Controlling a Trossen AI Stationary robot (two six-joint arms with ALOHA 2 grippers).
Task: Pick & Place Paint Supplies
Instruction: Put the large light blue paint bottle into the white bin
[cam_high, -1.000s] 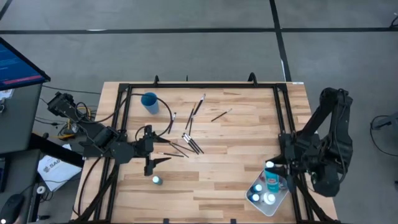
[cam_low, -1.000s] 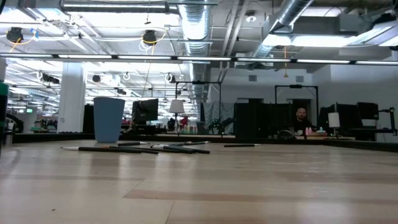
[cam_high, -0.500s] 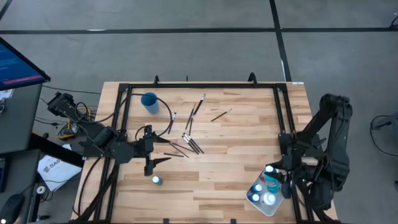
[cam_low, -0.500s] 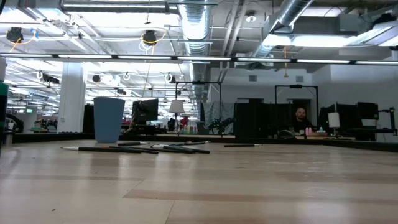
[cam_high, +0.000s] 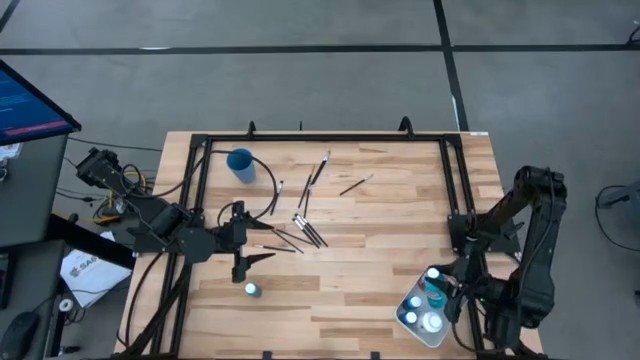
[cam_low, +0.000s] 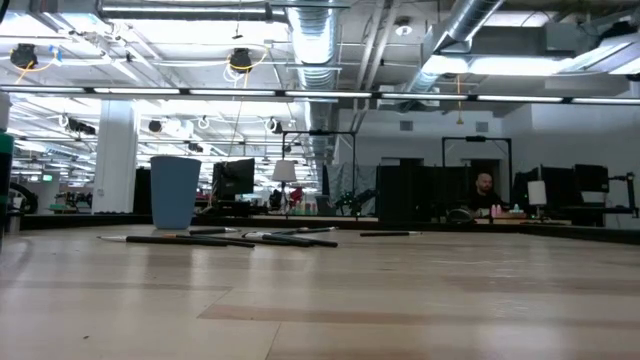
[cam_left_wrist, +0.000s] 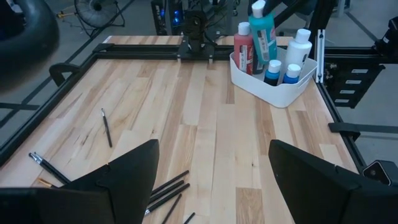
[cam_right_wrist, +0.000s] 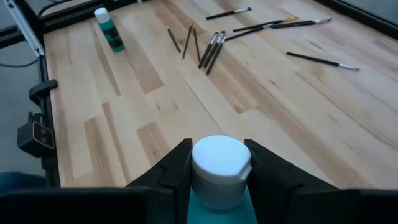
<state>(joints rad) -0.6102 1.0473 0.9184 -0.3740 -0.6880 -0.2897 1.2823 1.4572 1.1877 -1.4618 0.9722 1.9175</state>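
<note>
**Paint supplies: one teal bottle held over the tray**

Paint bottles are standing together in the white tray (cam_high: 409, 322) at the desk's (cam_high: 380, 220) near right corner, and we are seeing a red bottle (cam_left_wrist: 243, 53), a white bottle (cam_left_wrist: 299, 51) and two small dark blue bottles (cam_left_wrist: 272, 71) sitting inside it in the left wrist view. The right gripper (cam_high: 437, 284) is hanging right over that tray, and its jaws are closing on a teal bottle with a white cap (cam_right_wrist: 221, 167), gripping it on both sides just below the cap. In the left wrist view that same bottle (cam_left_wrist: 261, 34) is standing upright above the others, with the gripper on its top.

A second, smaller teal bottle (cam_high: 251, 289) is standing alone on the desk near the front left, just beside the left gripper (cam_high: 238, 252). We are finding that gripper's jaws spread wide and holding nothing, high over the wood at the left side.

Paintbrushes (cam_high: 308, 230) are lying scattered across the middle of the desk, most of them in a loose cluster next to the left gripper, with one brush (cam_high: 355, 184) lying apart toward the far side. The blue cup (cam_high: 240, 163) is standing upright near the far left corner, well apart from the tray.
</note>
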